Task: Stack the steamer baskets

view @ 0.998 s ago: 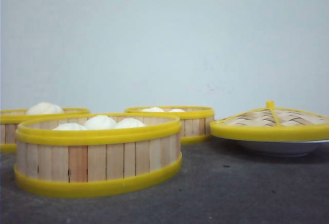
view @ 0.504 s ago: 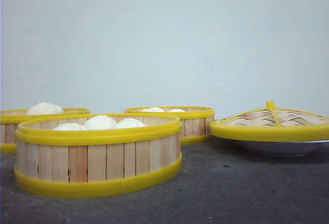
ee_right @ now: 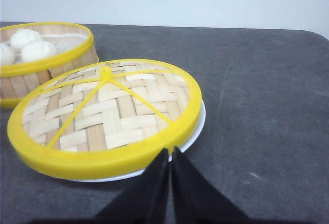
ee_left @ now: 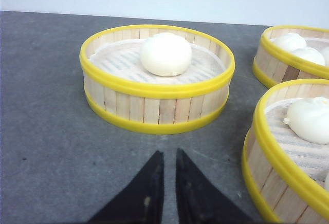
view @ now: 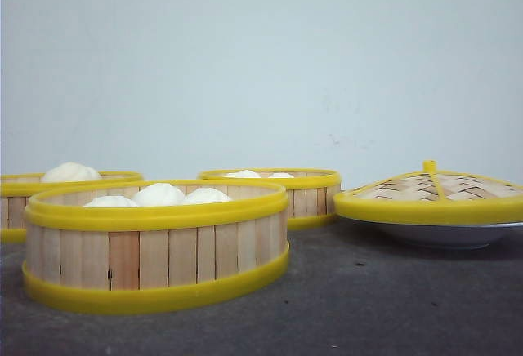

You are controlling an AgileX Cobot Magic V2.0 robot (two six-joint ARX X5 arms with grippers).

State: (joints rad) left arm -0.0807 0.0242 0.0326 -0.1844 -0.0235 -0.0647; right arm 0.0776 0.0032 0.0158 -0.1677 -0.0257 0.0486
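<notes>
Steamer baskets (view: 155,242), three, stood unstacked on the grey surface (view: 368,307) beside the plated lid (view: 431,197), each holding buns. Judged light, rigid, contents loose; best gripped by the yellow rim. Left gripper (ee_left: 164,175) and right gripper (ee_right: 169,175) were closed, empty.

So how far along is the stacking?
Nothing is stacked: the near steamer basket, left basket and far basket sit apart on the table. The left gripper and right gripper hold nothing, jaws nearly closed. All stacking remains.
</notes>
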